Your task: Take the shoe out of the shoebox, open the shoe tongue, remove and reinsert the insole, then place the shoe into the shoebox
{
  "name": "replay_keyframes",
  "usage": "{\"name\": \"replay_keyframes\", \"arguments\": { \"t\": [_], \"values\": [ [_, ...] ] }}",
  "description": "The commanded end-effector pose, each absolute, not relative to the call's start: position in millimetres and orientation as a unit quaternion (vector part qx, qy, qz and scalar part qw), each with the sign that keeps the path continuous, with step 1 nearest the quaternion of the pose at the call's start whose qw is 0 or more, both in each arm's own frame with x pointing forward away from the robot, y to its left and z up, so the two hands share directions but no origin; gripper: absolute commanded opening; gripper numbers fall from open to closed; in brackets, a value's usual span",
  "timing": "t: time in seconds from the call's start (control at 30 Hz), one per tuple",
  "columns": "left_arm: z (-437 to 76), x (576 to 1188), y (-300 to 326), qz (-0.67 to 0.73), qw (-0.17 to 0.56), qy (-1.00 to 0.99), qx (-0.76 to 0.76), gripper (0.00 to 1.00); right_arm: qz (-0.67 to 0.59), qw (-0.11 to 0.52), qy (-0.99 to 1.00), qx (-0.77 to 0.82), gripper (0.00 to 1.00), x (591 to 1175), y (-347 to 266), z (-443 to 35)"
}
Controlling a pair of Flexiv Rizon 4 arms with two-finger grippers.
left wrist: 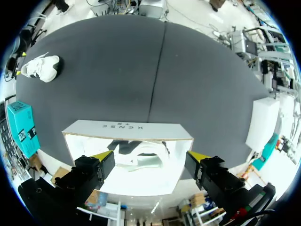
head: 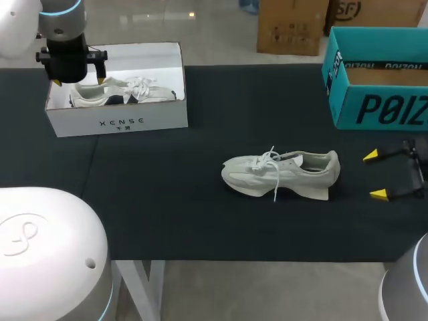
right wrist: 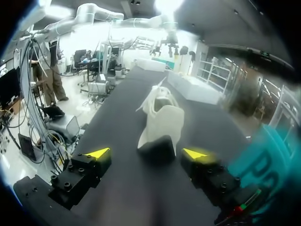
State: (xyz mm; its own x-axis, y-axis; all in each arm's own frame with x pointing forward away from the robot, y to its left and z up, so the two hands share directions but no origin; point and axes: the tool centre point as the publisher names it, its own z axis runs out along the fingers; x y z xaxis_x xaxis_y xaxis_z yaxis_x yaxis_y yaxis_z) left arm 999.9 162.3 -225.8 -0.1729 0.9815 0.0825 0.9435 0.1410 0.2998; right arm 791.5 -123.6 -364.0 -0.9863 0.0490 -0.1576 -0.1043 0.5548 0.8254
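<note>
The right fingers (right wrist: 97, 153) stand apart and empty, just behind the heel of the shoe (head: 281, 175), which sits upright on the bench (head: 200, 221), well apart from the white shoebox (head: 117, 122). The left fingers (left wrist: 102, 156) hang apart over that box, above a second shoe (head: 124, 93). Opening the tongue likely needs the heel pinned first, with the laces kept from snagging. A teal box (head: 374, 110) stands at the right rear.

White arms (head: 47, 247), black pincers (head: 78, 81), yellow tips (head: 378, 194).
</note>
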Motion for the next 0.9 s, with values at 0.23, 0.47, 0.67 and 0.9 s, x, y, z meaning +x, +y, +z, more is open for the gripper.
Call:
{"name": "replay_keyframes", "arguments": {
  "t": [0.23, 0.47, 0.67, 0.9],
  "values": [
    [-225.7, 1000.0, 162.3, 0.144, 0.066, 0.752, 0.64, 1.0, 0.469, 0.071, 0.88, -0.011, 1.0, 801.5, -104.4, -378.0],
    [-225.7, 1000.0, 162.3, 0.144, 0.066, 0.752, 0.64, 1.0, 0.483, 0.07, 0.873, 0.0, 1.0, 811.6, -106.4, -388.7],
    [-225.7, 1000.0, 162.3, 0.144, 0.066, 0.752, 0.64, 1.0, 0.547, 0.071, 0.834, 0.004, 1.0, 816.9, -106.3, -392.2],
    [-225.7, 1000.0, 162.3, 0.144, 0.066, 0.752, 0.64, 1.0, 0.561, 0.069, 0.825, -0.004, 1.0, 813.8, -90.0, -392.0]
  ]
}}
